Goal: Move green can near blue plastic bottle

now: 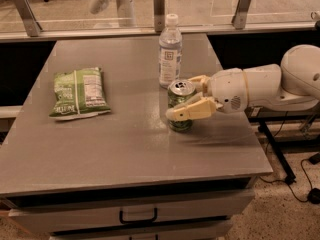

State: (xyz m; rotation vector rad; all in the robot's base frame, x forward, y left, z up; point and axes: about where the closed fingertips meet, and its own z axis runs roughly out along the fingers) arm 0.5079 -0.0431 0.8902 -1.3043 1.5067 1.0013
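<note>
Partly hidden green can [181, 88], gripper [182, 99] closing around it, beside blue plastic bottle [170, 56].

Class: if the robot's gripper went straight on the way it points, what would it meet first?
The green can: the gripper, reaching in from the right and pointing left, is closing around it. Past the can, the chip bag lies leftward, though probably off that line.

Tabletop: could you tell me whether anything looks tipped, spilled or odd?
Nothing stands out. The can and bottle stand upright, the chip bag lies flat at left, and the gripper has its jaws closing around the can.
</note>
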